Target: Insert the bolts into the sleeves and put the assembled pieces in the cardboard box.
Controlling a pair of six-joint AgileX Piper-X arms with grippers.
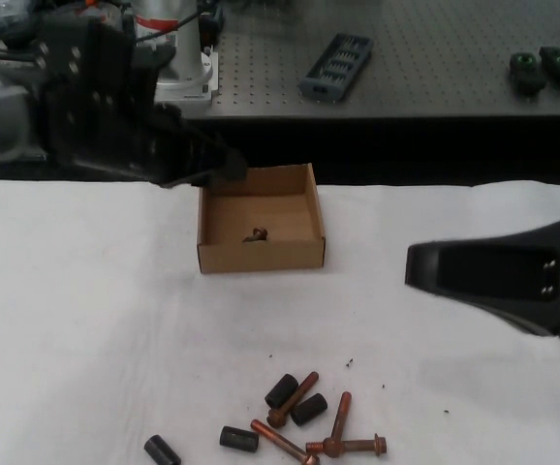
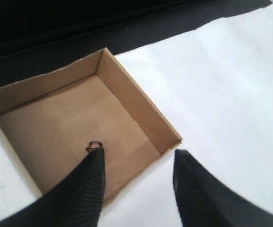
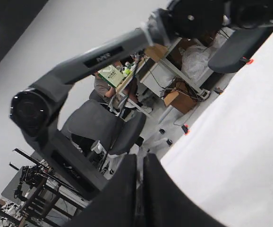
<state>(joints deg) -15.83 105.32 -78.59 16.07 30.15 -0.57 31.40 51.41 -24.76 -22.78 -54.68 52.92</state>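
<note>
The left gripper (image 2: 139, 158), fingers apart, hangs over the rim of the open brown cardboard box (image 1: 261, 257), with a copper bolt head (image 2: 94, 145) inside beside one finger. At the box's 6 o'clock, past bare white cloth (image 1: 86, 320), lie loose copper bolts (image 1: 293, 399) and black sleeves (image 1: 281, 390). At its 4 o'clock is the right gripper (image 3: 139, 163), fingers together.

Black arms (image 1: 115, 107), smooth fingers (image 2: 91, 189)

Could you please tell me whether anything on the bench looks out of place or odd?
Nothing looks damaged. A few small dark specks dot the white cloth beside the loose bolts, which lie in a jumble, and one sleeve lies apart from the others.
</note>
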